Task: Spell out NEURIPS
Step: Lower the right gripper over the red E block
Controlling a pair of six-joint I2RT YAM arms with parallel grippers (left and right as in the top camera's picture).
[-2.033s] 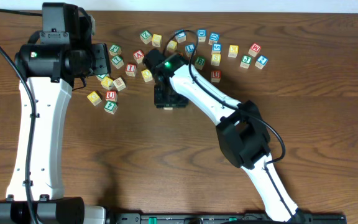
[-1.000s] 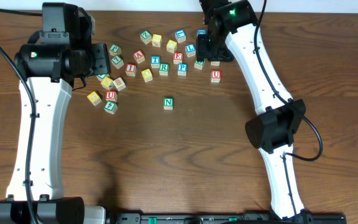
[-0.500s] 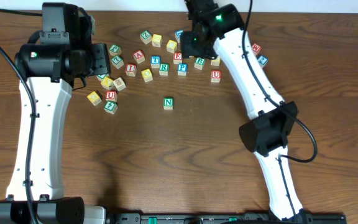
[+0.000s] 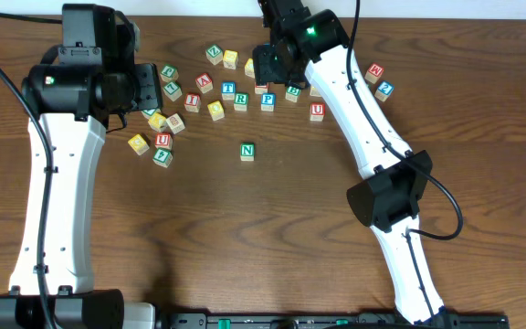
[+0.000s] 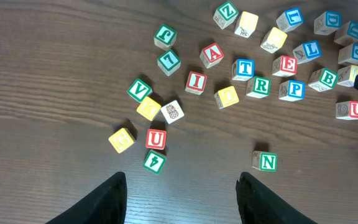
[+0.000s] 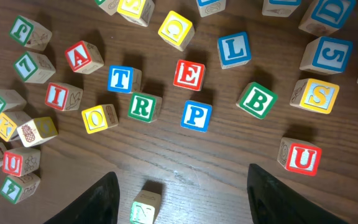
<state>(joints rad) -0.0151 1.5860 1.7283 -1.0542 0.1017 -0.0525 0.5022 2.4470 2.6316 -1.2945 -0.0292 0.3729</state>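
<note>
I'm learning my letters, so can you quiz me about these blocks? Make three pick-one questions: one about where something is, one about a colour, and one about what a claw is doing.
1. Where is the N block?
A. stacked on another block
B. leaning on another block
C. standing by itself

2. What colour is behind the letter on the E block?
A. blue
B. red
C. green

3. What is the right claw doing?
A. open, holding nothing
B. shut on a block
C. shut, holding nothing

Answers:
1 C, because nothing touches it in the overhead view.
2 B, because the E is clearly on red in the right wrist view.
3 A, because its fingers stand wide apart with nothing held between them.
</note>
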